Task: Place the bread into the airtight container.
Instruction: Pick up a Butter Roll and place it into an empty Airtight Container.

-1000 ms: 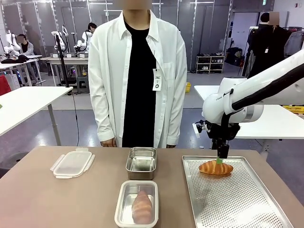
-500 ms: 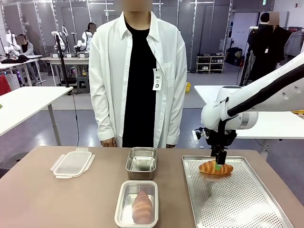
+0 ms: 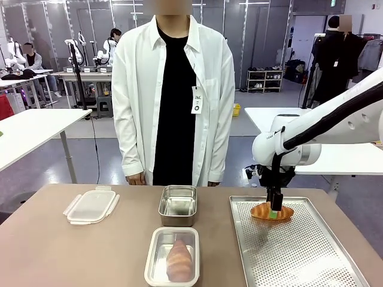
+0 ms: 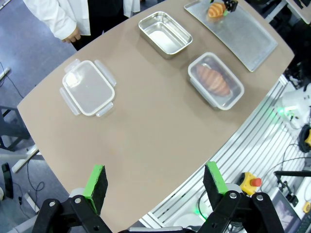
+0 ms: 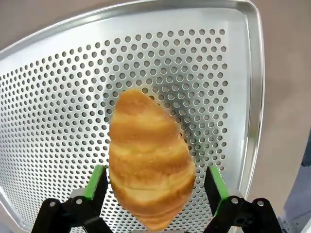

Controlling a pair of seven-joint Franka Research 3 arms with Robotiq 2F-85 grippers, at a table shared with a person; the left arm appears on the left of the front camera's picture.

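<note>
Right wrist view: right gripper (image 5: 155, 174) is open, pads either side of the bread (image 5: 146, 145), which lies on the perforated tray (image 5: 48, 97), right side of the counter (image 3: 60, 251). Left gripper (image 4: 154, 170) hangs open above the counter.

A robot lab in an open hall — white work tables (image 3: 36, 128), grey wall panels (image 3: 54, 27), a shelf cart (image 3: 264, 81), a red stop button (image 4: 253, 182).
</note>
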